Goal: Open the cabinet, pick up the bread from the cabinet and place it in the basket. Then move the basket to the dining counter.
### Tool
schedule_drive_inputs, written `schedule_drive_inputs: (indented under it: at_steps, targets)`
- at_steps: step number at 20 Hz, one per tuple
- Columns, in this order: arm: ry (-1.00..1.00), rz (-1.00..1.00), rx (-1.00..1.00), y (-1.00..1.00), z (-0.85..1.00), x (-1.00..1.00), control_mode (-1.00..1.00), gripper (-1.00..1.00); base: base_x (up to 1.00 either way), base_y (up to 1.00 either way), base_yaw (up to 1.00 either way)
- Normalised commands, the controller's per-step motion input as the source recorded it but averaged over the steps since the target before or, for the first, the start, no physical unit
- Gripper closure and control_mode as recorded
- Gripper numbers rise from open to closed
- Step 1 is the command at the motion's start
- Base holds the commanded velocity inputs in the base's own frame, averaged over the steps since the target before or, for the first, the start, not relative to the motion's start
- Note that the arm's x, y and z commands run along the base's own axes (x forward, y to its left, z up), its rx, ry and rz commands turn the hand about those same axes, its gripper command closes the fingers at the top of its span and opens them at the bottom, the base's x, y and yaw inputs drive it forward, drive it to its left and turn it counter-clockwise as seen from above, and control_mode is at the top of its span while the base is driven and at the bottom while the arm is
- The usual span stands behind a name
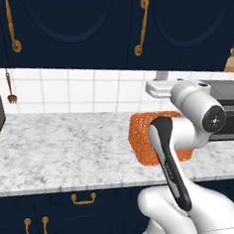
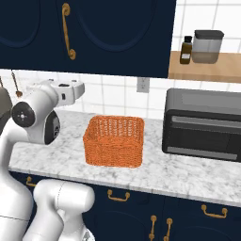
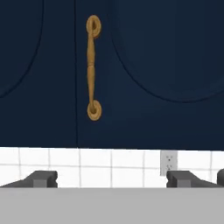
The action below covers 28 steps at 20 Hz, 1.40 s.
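- The arm rises from the base and bends forward above the marble worktop (image 2: 188,176), its hand level and aimed at the wall.
- The gripper (image 3: 111,179) stands wide apart, fingertips (image 3: 43,178) holding nothing.
- The basket (image 2: 114,140) sits on the worktop beside the oven (image 2: 203,124); in the left base view the arm hides part of it.
- Beyond, the cabinet (image 3: 144,65) is shut, its brass handle (image 3: 92,68) ahead of and above the hand.
- No writing is legible; the jar's (image 2: 187,50) label is too small to read.
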Motion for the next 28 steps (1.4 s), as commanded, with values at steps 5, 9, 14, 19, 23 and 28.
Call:
schedule_drive_inputs:
  at_steps: [5,9,14,19,23,28]
  targets:
    - [-0.09,0.0,0.0,0.02,0.67,0.03,-1.0,-1.0,0.0,0.0,0.0]
    - [-0.02,0.0,0.0,0.18,0.6,0.0,-1.0,-1.0,0.0,0.0,0.0]
    - [-0.05,-0.01,-0.02,0.54,0.08,0.14,-1.0,-1.0,0.0,0.0,0.0]
    - [-0.06,-0.09,0.0,0.22,0.0,0.59,-1.0,-1.0,0.0,0.0,0.0]
    - [-0.07,-0.07,0.01,0.0,0.0,0.8,-1.0,-1.0,0.0,0.0,0.0]
    - [-0.17,0.01,0.03,0.0,0.0,0.69,-1.0,-1.0,0.0,0.0,0.0]
